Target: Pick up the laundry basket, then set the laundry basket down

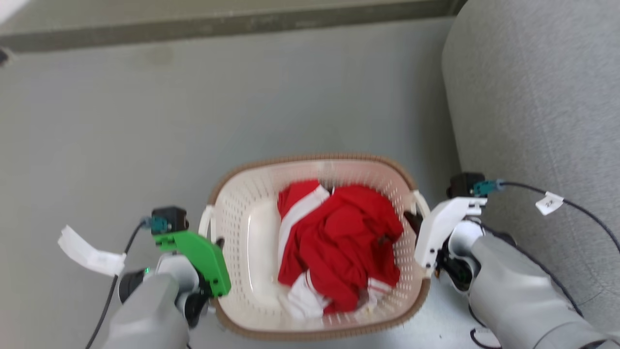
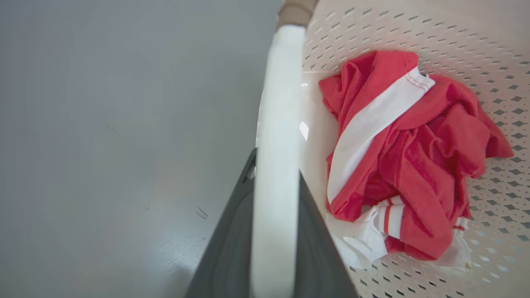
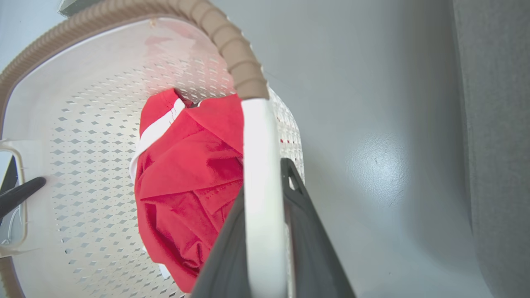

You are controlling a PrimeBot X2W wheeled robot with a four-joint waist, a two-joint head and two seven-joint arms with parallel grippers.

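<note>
floor (image 1: 290,97): grey and smooth, with a dark skirting strip (image 1: 242,24) along its far edge.
laundry basket (image 1: 315,157): cream perforated tub with a brown woven-look rim, low in the middle of the head view, between the two arms and over the floor (whether it rests there or hangs just clear, i cannot tell).
red garment (image 1: 339,237): crumpled, with white stripes, lying in the basket's right half; the left part of the bottom is bare.
left handle (image 2: 277,124): white loop on the basket's left side, running up between two dark fingers.
left claw (image 2: 276,178): closed around the left handle, one finger touching it on each side; a green cover (image 1: 201,254) sits at its wrist.
right handle (image 3: 258,165): white loop on the opposite side, just below the brown rim.
right claw (image 3: 265,186): closed around the right handle in the same way (white cover (image 1: 438,230) at this wrist).
cables: a dark lead at each wrist, each with a white tag (image 1: 89,254) (image 1: 550,202).
sofa (image 1: 533,97): grey upholstered bulk on the robot's right, just beside the right arm, near the basket but apart from it.
</note>
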